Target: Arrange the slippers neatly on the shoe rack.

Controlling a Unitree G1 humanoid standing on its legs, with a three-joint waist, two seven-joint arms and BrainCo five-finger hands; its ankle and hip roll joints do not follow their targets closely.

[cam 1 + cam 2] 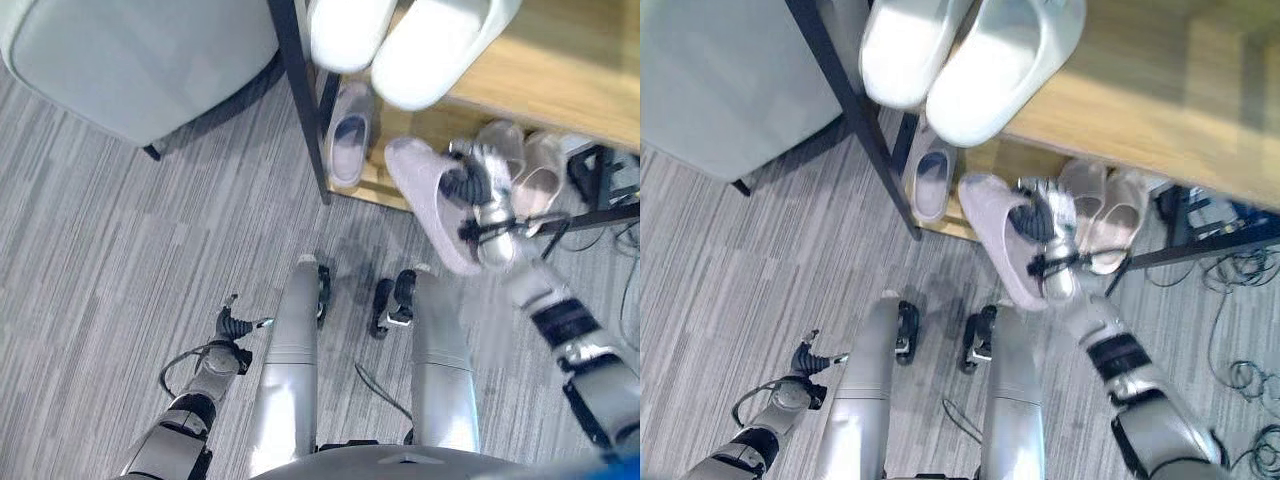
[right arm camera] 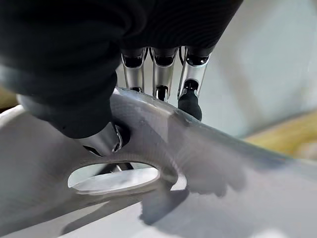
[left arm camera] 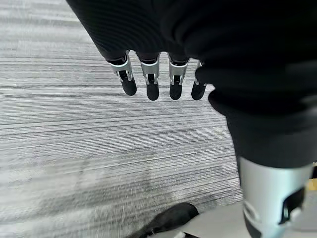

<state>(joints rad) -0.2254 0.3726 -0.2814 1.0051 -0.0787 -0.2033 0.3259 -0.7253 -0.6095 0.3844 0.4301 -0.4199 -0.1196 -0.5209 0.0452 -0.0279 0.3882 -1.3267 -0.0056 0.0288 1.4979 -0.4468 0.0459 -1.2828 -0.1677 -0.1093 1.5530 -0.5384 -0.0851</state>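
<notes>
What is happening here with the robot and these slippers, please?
The robot's right hand grips a pale pinkish-grey slipper and holds it up in front of the lower shelf of the wooden shoe rack with a dark metal frame. A matching slipper and a beige pair lie on that shelf, and a white pair on the top one. The left hand hangs idle, fingers relaxed, over the grey carpet.
</notes>
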